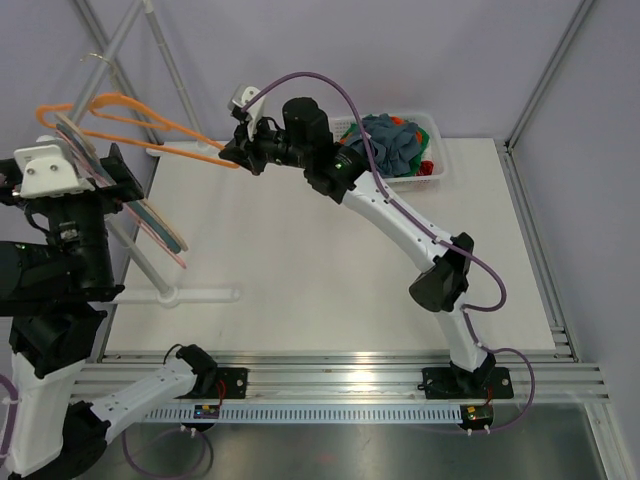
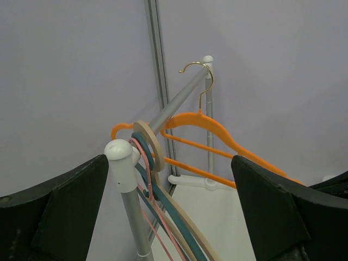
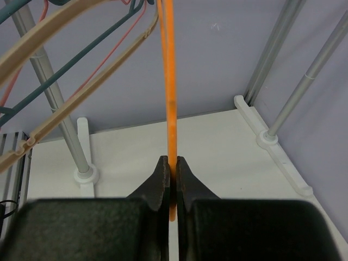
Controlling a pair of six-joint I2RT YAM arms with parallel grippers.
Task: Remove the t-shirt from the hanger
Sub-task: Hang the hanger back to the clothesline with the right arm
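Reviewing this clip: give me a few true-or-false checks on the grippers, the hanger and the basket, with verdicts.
1. The right gripper is shut on the orange hanger. True.
2. A t-shirt hangs on the orange hanger. False: it is bare.
3. The left gripper clamps a hanger. False: it is open and holds nothing.
4. Clothes lie in the white basket. True.

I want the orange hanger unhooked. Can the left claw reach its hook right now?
Probably, with care. The left claw is open and faces the rail, but the beige, teal and pink hangers hang nearer than the gold hook, so it must pass them.
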